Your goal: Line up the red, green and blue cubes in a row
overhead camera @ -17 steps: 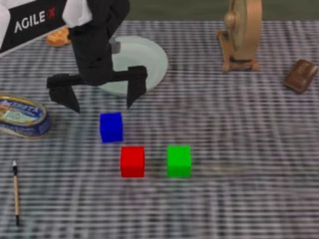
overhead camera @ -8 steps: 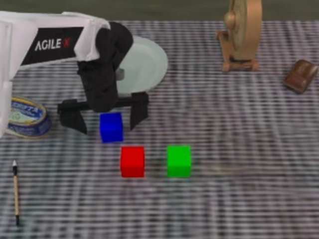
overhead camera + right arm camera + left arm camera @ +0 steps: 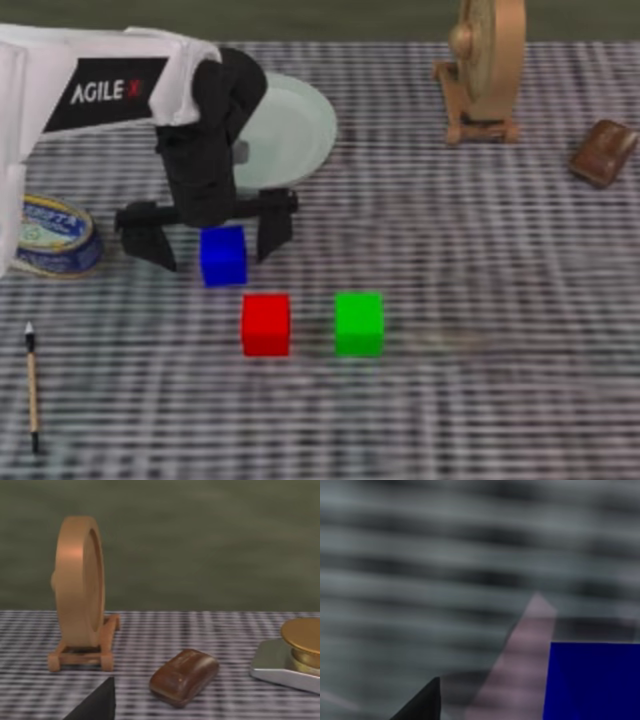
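Observation:
The blue cube (image 3: 223, 256) sits between the two black fingers of my left gripper (image 3: 215, 256), which is open and straddles it without touching. In the left wrist view the blue cube (image 3: 592, 680) fills a corner, with one dark fingertip (image 3: 422, 702) apart from it. The red cube (image 3: 265, 323) and the green cube (image 3: 358, 322) stand side by side nearer the front, a small gap between them; the blue one is behind and slightly left of the red. My right arm is outside the top view; its wrist view shows one dark fingertip (image 3: 97, 702) over the cloth, with nothing held.
A pale plate (image 3: 300, 120) lies behind the left arm. A tin can (image 3: 55, 235) and a thin brush (image 3: 33, 385) are at the left. A wooden stand (image 3: 485, 70) and a brown block (image 3: 603, 152) are at the back right. A metal bell (image 3: 292, 655) shows beside the block.
Over the last second my left gripper came forward and down from near the plate until its fingers straddle the blue cube. It has barely moved in the last half second. The cubes have not shifted.

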`<state>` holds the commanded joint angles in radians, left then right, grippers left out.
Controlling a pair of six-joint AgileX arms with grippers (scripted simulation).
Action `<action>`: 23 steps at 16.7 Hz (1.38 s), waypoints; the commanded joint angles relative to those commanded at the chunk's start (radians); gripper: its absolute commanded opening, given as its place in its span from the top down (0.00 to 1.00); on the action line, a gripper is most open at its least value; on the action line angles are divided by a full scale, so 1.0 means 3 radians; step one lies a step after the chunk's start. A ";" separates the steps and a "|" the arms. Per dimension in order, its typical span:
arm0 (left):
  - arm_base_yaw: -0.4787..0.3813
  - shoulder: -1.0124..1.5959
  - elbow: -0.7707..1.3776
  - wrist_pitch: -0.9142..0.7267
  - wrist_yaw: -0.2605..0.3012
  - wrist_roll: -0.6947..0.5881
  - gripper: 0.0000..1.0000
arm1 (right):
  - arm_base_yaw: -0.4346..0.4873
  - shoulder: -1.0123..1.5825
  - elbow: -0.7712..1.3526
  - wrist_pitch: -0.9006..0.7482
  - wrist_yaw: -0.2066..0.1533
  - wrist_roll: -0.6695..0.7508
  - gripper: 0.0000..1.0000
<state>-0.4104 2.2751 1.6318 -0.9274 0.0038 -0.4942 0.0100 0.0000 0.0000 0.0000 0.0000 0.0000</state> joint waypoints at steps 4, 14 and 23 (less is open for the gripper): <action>0.0000 0.0000 0.0000 0.0000 0.0000 0.0000 0.53 | 0.0000 0.0000 0.0000 0.0000 0.0000 0.0000 0.00; 0.0000 0.0000 0.0000 0.0000 0.0000 0.0000 1.00 | 0.0000 0.0000 0.0000 0.0000 0.0000 0.0000 0.00; 0.0035 -0.0099 0.0180 -0.0262 -0.0016 -0.0006 1.00 | 0.0000 0.0000 0.0000 0.0000 0.0000 0.0000 0.00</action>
<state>-0.3998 2.2454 1.6858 -1.0061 -0.0009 -0.4960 0.0100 0.0000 0.0000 0.0000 0.0000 0.0000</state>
